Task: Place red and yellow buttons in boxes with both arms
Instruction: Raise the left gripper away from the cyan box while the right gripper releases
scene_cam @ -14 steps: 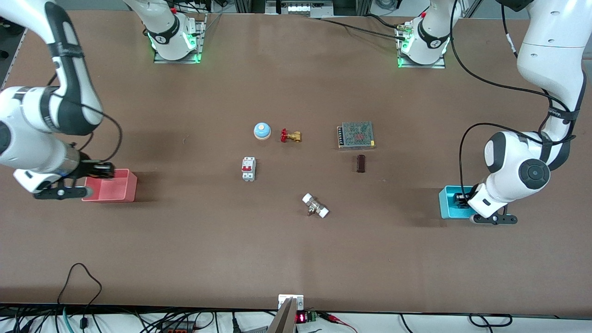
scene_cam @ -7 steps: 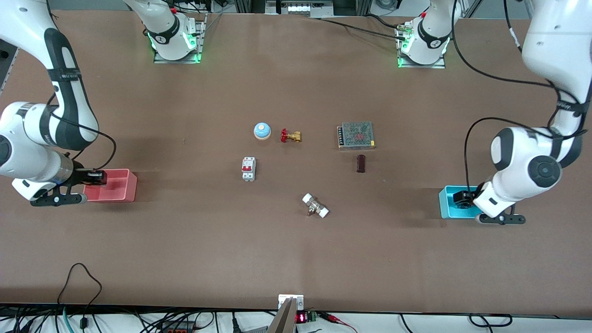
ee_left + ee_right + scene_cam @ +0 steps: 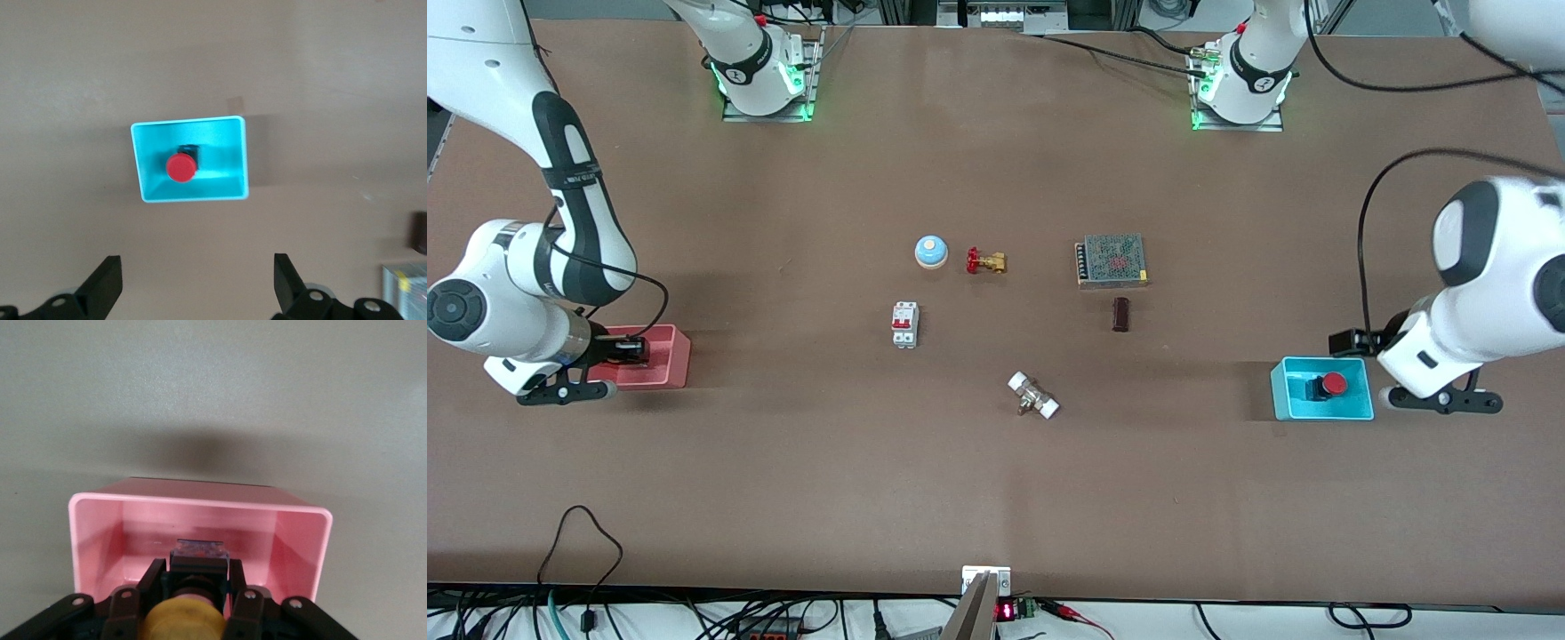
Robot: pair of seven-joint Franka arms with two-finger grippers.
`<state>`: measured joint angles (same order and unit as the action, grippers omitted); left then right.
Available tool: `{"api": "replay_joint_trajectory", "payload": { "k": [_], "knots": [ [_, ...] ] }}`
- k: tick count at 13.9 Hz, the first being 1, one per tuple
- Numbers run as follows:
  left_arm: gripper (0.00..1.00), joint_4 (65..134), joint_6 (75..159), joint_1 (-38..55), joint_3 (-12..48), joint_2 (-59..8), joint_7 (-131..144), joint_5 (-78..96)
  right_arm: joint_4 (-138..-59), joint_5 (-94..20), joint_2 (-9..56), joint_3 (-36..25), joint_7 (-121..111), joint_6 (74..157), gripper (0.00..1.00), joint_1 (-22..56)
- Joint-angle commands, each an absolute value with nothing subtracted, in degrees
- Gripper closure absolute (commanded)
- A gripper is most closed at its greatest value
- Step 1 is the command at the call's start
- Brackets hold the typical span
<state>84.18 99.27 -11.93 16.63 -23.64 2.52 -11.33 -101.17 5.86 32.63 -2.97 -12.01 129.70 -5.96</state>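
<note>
The red button [image 3: 1333, 384] sits inside the cyan box [image 3: 1280, 391] at the left arm's end of the table. In the left wrist view the button [image 3: 180, 167] lies in the box [image 3: 241, 160]. My left gripper [image 3: 1353, 340] is open and empty, raised above the box's edge; its fingers stand wide apart in the left wrist view [image 3: 197, 267]. My right gripper [image 3: 630, 348] is shut on the yellow button [image 3: 185, 620] and holds it low inside the pink-red box [image 3: 674, 356], whose rim shows in the right wrist view [image 3: 200, 503].
Mid-table stand a blue dome [image 3: 930, 252], a brass valve with a red handle [image 3: 985, 261], a white circuit breaker [image 3: 904, 324], a meshed power supply [image 3: 1111, 260], a dark block [image 3: 1120, 314] and a white-capped fitting [image 3: 1033, 396].
My left gripper has let go of the red button, risen out of the cyan box and moved toward the table's end. My right gripper has sunk deeper into the pink-red box with the yellow button.
</note>
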Motion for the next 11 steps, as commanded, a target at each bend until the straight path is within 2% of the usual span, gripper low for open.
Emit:
{"api": "replay_joint_trajectory", "payload": {
  "k": [1,3,4,5,6,7,8,10,11],
  "knots": [
    [0.0,75.88,91.96,-12.39,19.16,-24.0,2.72,-11.87,-101.43,4.83,33.31,-2.81,-14.06,130.78,0.99,-6.33],
    [0.0,71.74,87.65,-12.31,19.34,-23.99,2.29,-11.87,-101.43,4.83,33.75,-2.81,-14.06,130.78,0.89,-6.33],
    [0.0,70.5,86.84,-12.13,19.68,-23.99,2.55,-11.78,-101.43,4.83,33.92,-2.81,-14.06,130.78,0.81,-6.33],
    [0.0,69.27,86.4,-12.22,20.12,-23.99,2.81,-11.78,-101.43,4.83,34.01,-2.81,-14.06,130.78,0.69,-6.33],
    [0.0,68.04,86.4,-12.13,20.04,-23.99,2.81,-11.78,-101.43,4.83,34.01,-2.81,-14.06,130.78,0.63,-6.33],
    [0.0,67.33,86.22,-12.22,20.04,-23.99,2.81,-11.52,-101.43,4.83,34.1,-2.81,-14.06,130.87,0.44,-6.33],
    [0.0,67.32,85.7,-12.39,20.04,-23.82,2.99,-10.64,-101.43,4.83,34.01,-2.81,-14.06,130.87,0.36,-6.33],
    [0.0,71.16,84.81,-9.87,14.98,-18.76,2.98,-6.53,-101.43,4.83,34.01,-2.81,-13.97,131.22,0.19,-6.33],
    [0.0,76.59,85.6,-5.06,9.11,-14.11,2.9,-3.72,-101.43,4.75,34.1,-2.81,-13.97,131.31,0.02,-6.33]
  ]
}}
